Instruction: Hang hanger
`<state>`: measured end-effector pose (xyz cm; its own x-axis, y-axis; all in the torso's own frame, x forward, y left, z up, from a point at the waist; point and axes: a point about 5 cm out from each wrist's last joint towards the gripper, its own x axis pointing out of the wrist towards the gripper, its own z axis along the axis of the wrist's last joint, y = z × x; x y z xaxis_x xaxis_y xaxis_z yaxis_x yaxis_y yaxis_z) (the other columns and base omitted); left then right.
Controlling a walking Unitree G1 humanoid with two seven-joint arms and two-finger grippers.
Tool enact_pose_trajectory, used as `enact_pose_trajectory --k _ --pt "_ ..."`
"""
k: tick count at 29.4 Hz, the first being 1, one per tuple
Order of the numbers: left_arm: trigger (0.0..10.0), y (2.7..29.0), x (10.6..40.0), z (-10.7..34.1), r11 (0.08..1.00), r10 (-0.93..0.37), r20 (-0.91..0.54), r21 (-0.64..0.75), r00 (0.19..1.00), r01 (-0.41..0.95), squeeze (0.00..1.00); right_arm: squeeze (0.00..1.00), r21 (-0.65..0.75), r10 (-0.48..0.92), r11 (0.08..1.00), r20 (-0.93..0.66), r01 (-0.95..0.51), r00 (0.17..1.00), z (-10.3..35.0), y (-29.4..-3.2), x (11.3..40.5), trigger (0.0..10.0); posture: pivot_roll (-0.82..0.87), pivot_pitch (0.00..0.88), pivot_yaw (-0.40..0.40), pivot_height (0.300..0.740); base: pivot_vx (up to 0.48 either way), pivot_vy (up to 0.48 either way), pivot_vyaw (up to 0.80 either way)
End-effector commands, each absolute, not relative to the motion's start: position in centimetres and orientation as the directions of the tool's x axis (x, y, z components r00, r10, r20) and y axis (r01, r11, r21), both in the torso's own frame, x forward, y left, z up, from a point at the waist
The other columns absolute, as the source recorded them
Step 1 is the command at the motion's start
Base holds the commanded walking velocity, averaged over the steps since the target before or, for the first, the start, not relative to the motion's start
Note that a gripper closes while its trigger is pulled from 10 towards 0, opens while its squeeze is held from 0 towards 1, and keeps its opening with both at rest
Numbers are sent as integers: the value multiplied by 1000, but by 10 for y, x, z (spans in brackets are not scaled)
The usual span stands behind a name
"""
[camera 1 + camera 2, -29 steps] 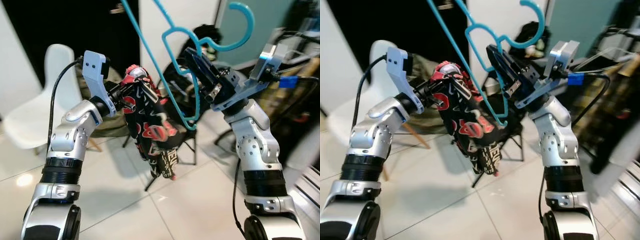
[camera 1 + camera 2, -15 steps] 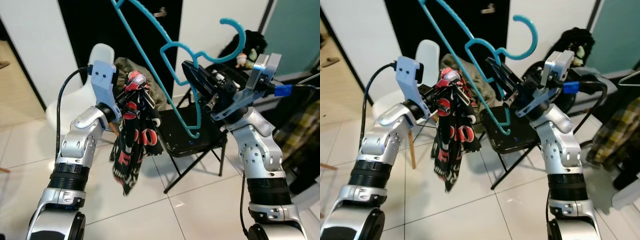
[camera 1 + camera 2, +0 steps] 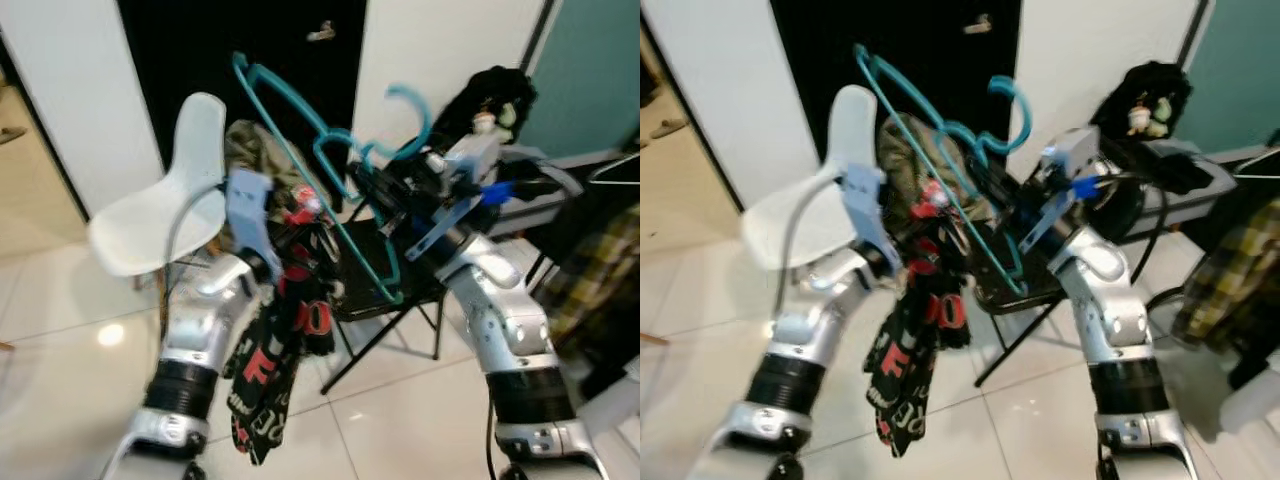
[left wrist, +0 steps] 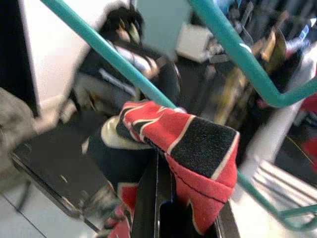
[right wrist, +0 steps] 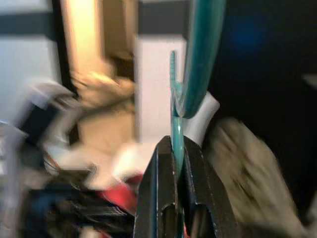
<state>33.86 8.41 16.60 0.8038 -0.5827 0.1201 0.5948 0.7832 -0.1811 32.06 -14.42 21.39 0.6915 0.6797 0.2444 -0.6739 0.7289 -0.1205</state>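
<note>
A teal plastic hanger is held up in front of me, its hook pointing up and right. My right gripper is shut on the hanger near its neck; the right wrist view has the teal bar pinched between the fingers. A red, black and white patterned garment hangs down from my left gripper, which is shut on the cloth's top fold. The hanger's long arm runs just in front of that fold and touches the cloth.
A white chair stands at the left with an olive cloth beside it. A black folding chair sits right behind the garment. A dark doorway lies behind, with bags and plaid clothing on the right.
The camera has shifted and the picture is blurred. Both arms have drawn closer together, so the garment's top now meets the hanger's long arm. Both grips hold as before.
</note>
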Motion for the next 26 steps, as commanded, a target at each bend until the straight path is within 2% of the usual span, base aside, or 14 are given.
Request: enact_pose_trajectory --k 1,5,7,9,12,15,18,20,25,26 --pt "10000 93 339 176 780 -581 174 -160 795 605 0 0 -140 687 725 217 -675 693 212 -146 319 10000 -34 0 -19 740 0 0 0" --pt "10000 99 338 179 759 -628 158 -88 762 645 0 0 -172 673 739 176 -651 718 209 -163 317 10000 -41 0 -15 740 0 0 0" --pt "10000 104 337 178 732 -678 113 5 726 682 0 0 -219 654 749 94 -625 751 199 -180 316 10000 -47 0 -11 740 0 0 0" --pt "10000 106 338 175 729 -684 92 35 724 684 0 0 -237 643 752 58 -615 764 194 -185 315 10000 -52 0 -8 740 0 0 0" --pt "10000 114 339 155 756 -650 11 116 760 644 0 0 -214 603 778 -10 -591 798 174 -193 314 10000 -62 0 2 740 0 0 0" --pt "10000 130 340 137 796 -594 -34 121 804 593 0 0 -201 581 786 -81 -584 810 151 -194 310 10000 -64 0 5 740 0 0 0" --pt "10000 153 344 136 837 -536 -15 123 844 534 0 0 -198 573 784 -131 -588 809 135 -195 304 10000 -56 0 9 740 0 0 0" --pt "10000 157 344 141 835 -539 9 136 842 533 0 0 -199 571 784 -138 -588 809 134 -197 303 10000 -52 0 10 740 0 0 0" --pt "10000 160 343 161 760 -635 65 230 770 608 0 0 -190 600 766 -131 -614 789 139 -207 300 10000 -39 0 14 740 0 0 0" --pt "10000 161 343 168 719 -675 67 281 734 636 0 0 -189 642 730 -136 -656 754 141 -208 295 10000 -34 0 20 740 0 0 0"
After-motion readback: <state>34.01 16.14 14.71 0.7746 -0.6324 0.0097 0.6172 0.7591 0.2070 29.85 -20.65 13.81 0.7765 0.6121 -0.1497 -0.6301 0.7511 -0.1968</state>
